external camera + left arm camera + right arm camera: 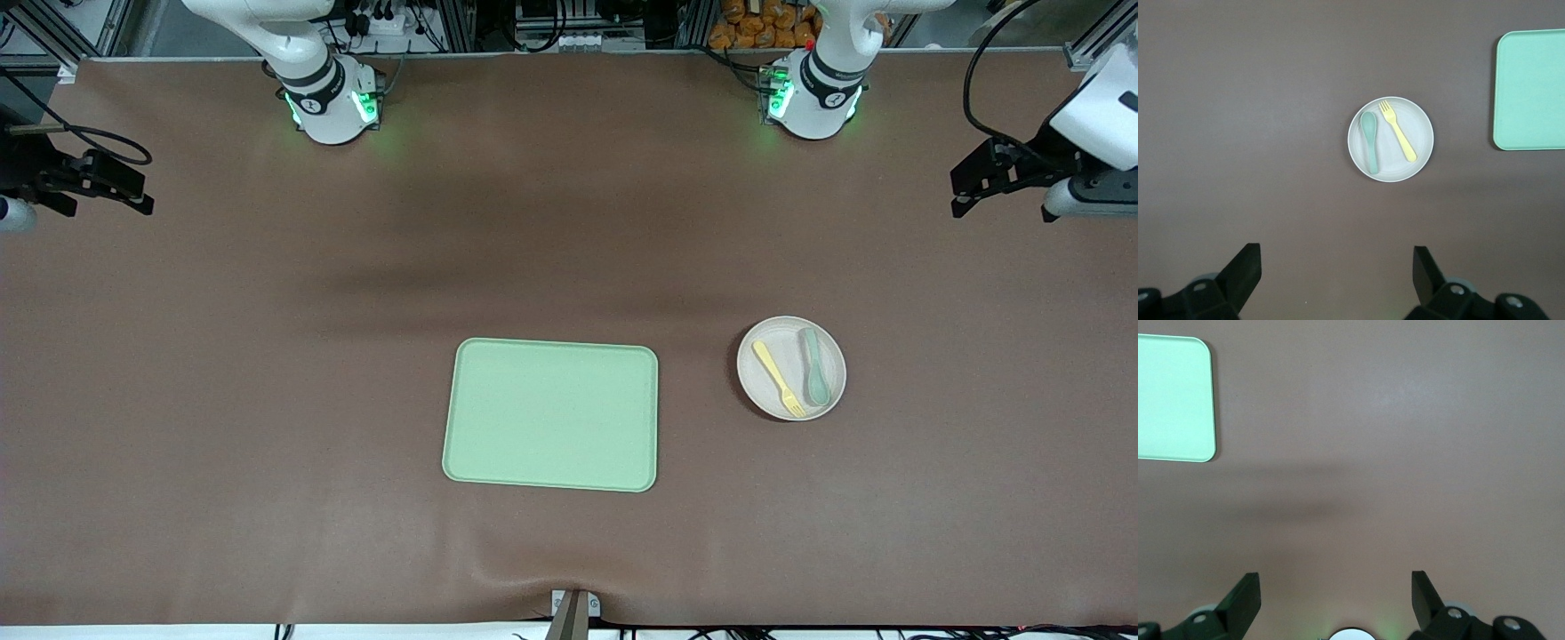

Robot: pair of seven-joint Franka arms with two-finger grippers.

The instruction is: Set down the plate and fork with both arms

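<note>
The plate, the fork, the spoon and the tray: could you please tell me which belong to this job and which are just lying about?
For the job:
- plate
- fork, lying on the plate
- left gripper and right gripper, both open

Lying about:
- spoon, also on the plate
- tray, beside the plate

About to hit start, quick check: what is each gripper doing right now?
Left gripper: open, empty, high over the table at its own end, the plate in its wrist view.
Right gripper: open, empty, over bare table at its own end.
</note>
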